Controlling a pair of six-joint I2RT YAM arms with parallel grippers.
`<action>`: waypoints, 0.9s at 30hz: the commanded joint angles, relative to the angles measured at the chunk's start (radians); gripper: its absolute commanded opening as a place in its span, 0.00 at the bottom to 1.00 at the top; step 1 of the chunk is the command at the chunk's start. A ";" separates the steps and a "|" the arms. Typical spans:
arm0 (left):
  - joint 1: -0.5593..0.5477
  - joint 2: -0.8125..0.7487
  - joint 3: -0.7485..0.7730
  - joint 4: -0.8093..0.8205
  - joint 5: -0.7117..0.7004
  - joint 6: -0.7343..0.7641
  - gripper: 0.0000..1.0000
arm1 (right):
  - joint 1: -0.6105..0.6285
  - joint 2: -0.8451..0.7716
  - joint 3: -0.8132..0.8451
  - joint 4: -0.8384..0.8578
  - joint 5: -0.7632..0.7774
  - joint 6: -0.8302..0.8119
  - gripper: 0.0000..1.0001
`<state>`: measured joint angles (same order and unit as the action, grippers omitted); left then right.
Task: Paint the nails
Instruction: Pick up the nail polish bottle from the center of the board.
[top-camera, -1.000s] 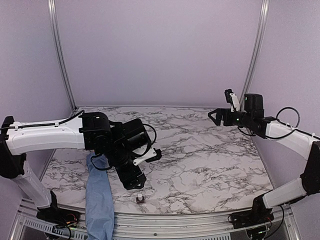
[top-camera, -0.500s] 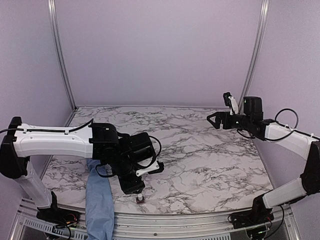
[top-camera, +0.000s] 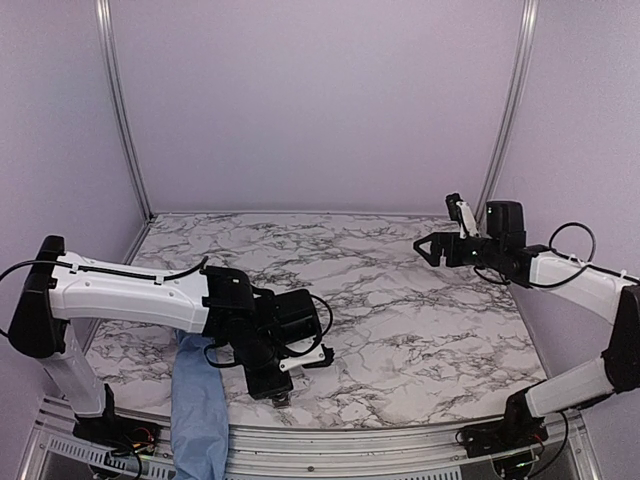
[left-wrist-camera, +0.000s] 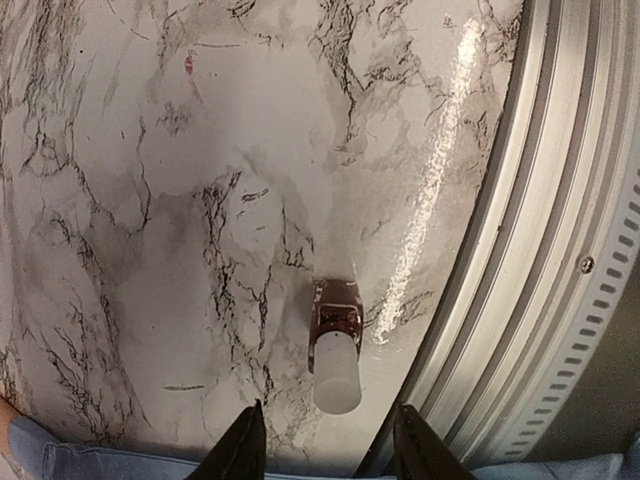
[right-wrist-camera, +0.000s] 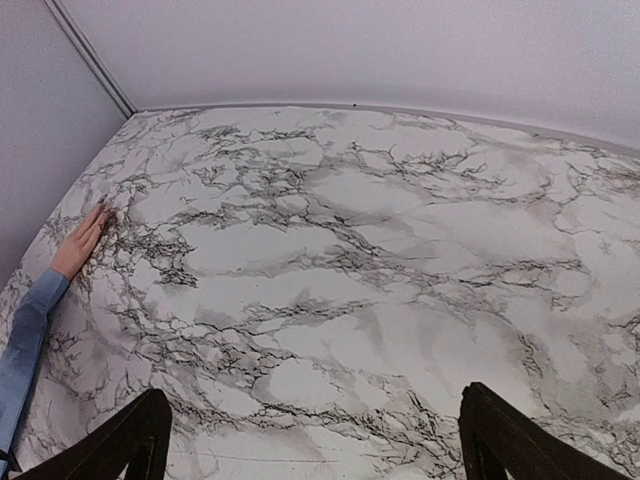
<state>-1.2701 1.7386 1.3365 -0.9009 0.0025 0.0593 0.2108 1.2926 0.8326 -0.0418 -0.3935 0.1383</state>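
- The nails (right-wrist-camera: 103, 209) sit at the tips of a light-skinned hand (right-wrist-camera: 84, 243) that lies flat, palm down, on the near left part of the table (top-camera: 420, 330). The fingers are together and point toward the far side.
- In the right wrist view the nails are too small to show any colour or gloss. In the top view the left arm covers the hand.
- A light blue sleeve (top-camera: 200, 410) of soft, creased cloth runs from the wrist back over the near edge.
- The left gripper (left-wrist-camera: 328, 440) hangs low over the near edge, just right of the sleeve. Its two dark fingers stand apart, wider than the cap of a small bottle (left-wrist-camera: 335, 320), and the cap reaches just to the gap between them. Neither finger touches it, so the claw is open and holds nothing.
- The bottle has a dark, glossy red-brown body with squared shoulders and a smooth white cylindrical cap (left-wrist-camera: 337, 378) with a rounded end. It stands on the marble close to the rail (left-wrist-camera: 540, 250).
- The right gripper (right-wrist-camera: 312, 392) is raised over the far right of the table, well apart from the hand. Its black fingers are spread wide with nothing between them.
- The tabletop is a shiny white marble pattern with dark grey veins, and it catches a bright streak of light near the rail. One small pink-red fleck (left-wrist-camera: 188, 65) shows on it.
- The rail is ribbed grey metal with a row of slots and a screw head.
- The walls (top-camera: 320, 100) are plain, matte pale lilac.
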 joint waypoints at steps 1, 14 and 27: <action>-0.005 0.027 -0.001 0.027 0.007 0.034 0.42 | -0.005 -0.028 0.004 0.013 0.002 0.003 0.99; -0.004 0.047 -0.031 0.045 0.036 0.046 0.33 | -0.011 -0.010 0.010 0.022 -0.003 -0.004 0.99; -0.005 0.056 -0.052 0.069 0.021 0.058 0.27 | -0.012 -0.008 0.009 0.022 -0.003 -0.008 0.99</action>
<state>-1.2701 1.7744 1.2903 -0.8539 0.0257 0.0990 0.2050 1.2827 0.8326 -0.0414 -0.3927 0.1371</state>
